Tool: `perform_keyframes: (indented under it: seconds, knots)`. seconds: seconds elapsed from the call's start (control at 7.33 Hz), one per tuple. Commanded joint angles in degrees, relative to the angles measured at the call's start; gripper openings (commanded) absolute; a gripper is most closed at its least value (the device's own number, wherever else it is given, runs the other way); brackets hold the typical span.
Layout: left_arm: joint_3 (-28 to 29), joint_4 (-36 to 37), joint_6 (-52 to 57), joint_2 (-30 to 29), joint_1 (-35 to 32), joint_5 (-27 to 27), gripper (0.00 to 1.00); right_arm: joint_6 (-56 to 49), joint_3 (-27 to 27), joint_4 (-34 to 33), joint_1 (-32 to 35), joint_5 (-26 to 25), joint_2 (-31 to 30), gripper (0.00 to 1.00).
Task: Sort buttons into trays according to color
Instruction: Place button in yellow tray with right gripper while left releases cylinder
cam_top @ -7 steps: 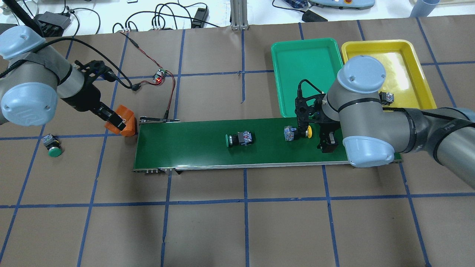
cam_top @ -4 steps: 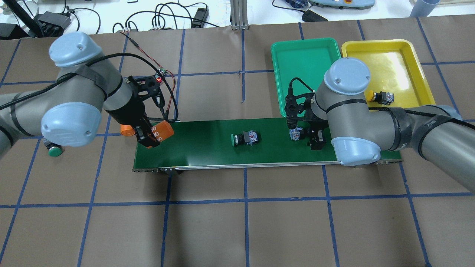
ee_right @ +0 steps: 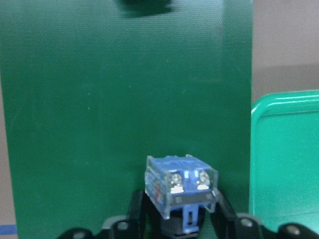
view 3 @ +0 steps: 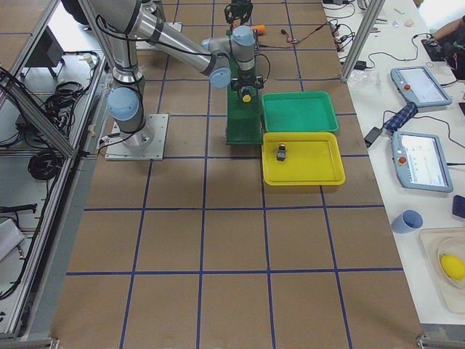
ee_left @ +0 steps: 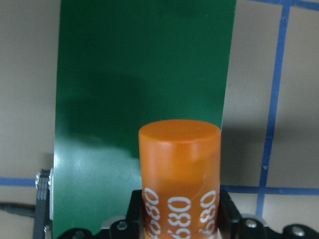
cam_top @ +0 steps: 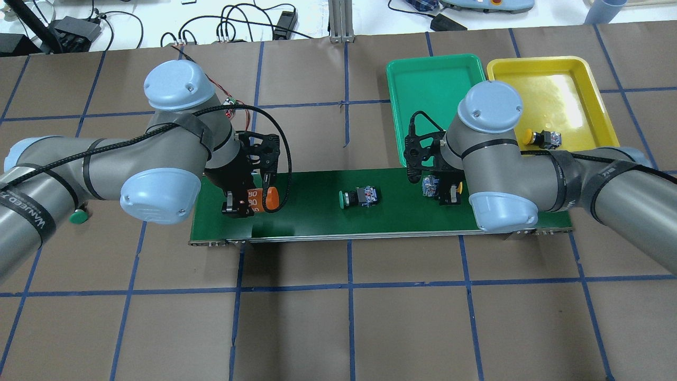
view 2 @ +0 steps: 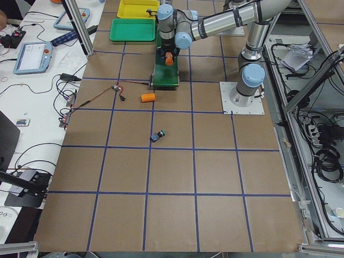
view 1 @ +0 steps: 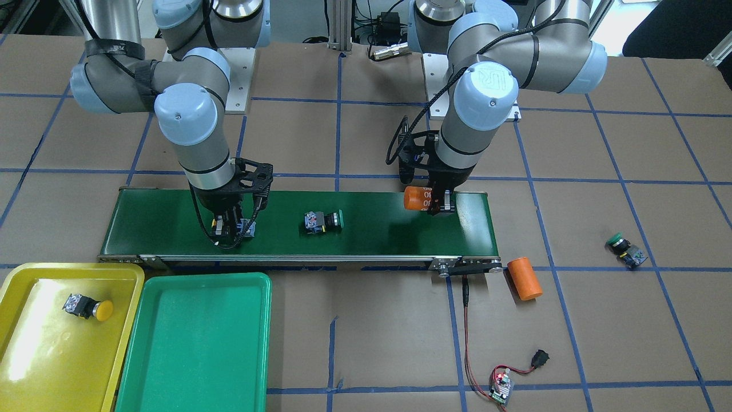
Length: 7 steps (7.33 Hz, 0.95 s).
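Your right gripper (view 1: 229,229) is closing on the yellow button (ee_right: 181,186), not yet in its grip. The green tray (ee_right: 286,164) sits just beside the gripper — let go too soon and it drops in the wrong tray.

White "680" repeated around orange cylinder (ee_left: 179,164), "UR" logo on left arm's joint cap (view 1: 485,87)

Two green buttons (view 1: 323,221), likely two yellow buttons (view 1: 87,307), two trays (view 1: 194,343), two cylinders (view 1: 524,278).

yellow button (cam_top: 540,138) in yellow tray (cam_top: 560,100); green button (cam_top: 358,196) on belt (cam_top: 307,211); green tray (cam_top: 428,100) alongside
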Motion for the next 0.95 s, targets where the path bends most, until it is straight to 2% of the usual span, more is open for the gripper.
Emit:
perform_keyframes:
  seconds: [0.0, 0.14, 0.27, 0.41, 0.55, 0.68, 0.82]
  knots:
    - [-0.32, 3.52, 2.81, -2.67, 0.14, 1.4, 0.0, -0.49, -1.56, 0.05, -0.39, -3.32, 0.03, 0.0]
    - [-0.32, 3.79, 2.65, -2.94, 0.14, 1.41, 0.06, -0.58, -5.05, 2.57, -1.35, -3.61, 0.2, 0.0]
    - [-0.32, 3.88, 1.34, -3.21, 0.14, 1.41, 0.25, -0.93, -10.91, 5.73, -3.71, -3.7, 1.95, 0.0]
    - [-0.5, 3.89, 1.15, -3.04, 0.14, 1.41, 0.62, -1.8, -16.98, 8.37, -7.91, -2.92, 5.88, 0.0]
    - [-0.59, 3.8, 0.98, -2.77, 0.23, 1.41, 0.95, -4.86, -20.17, 8.4, -11.87, -2.22, 8.35, 0.0]
    - [-0.24, 3.8, 0.54, -2.42, 0.41, 1.41, 1.0, -11.76, -20.81, 7.61, -16.0, -1.6, 9.25, 0.01]
    - [-0.24, 3.62, 0.45, -1.46, 0.67, 1.41, 1.0, -15.75, -21.51, 7.17, -19.35, -0.73, 10.39, 0.01]
